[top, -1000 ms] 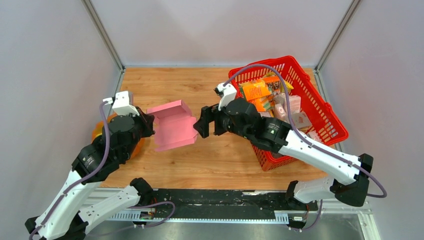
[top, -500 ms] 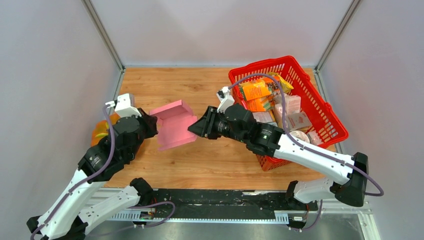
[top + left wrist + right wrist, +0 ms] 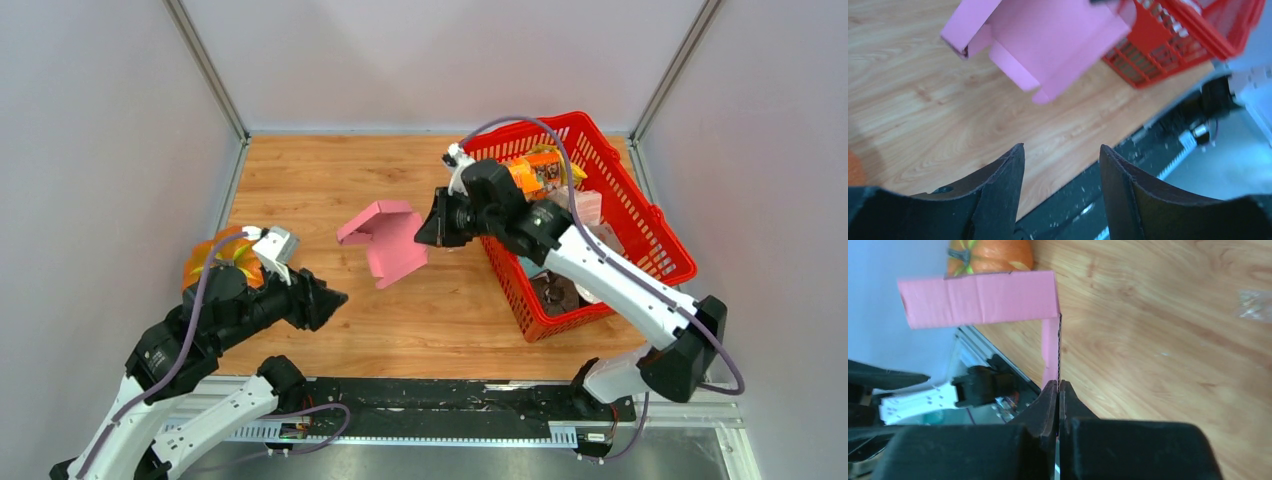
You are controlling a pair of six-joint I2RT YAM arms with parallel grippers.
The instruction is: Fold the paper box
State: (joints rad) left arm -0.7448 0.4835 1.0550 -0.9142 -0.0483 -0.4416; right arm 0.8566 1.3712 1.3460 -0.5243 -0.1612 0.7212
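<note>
Even, bright overhead light falls on the wooden surface (image 3: 330, 170) in the top view, leaving only faint, soft-edged shadows on the wood and no glare on the pale walls (image 3: 420, 60). From my left wrist, my left gripper (image 3: 1062, 150) looms dark and soft-focused, while the red basket (image 3: 1143, 70) and the rail (image 3: 1168, 150) past the surface's near edge smear into blur. From my right wrist, my right gripper (image 3: 1058, 385) is a black, detailless mass. The paper box (image 3: 983, 297) reads crisp against a washed-out pale blue backdrop.
</note>
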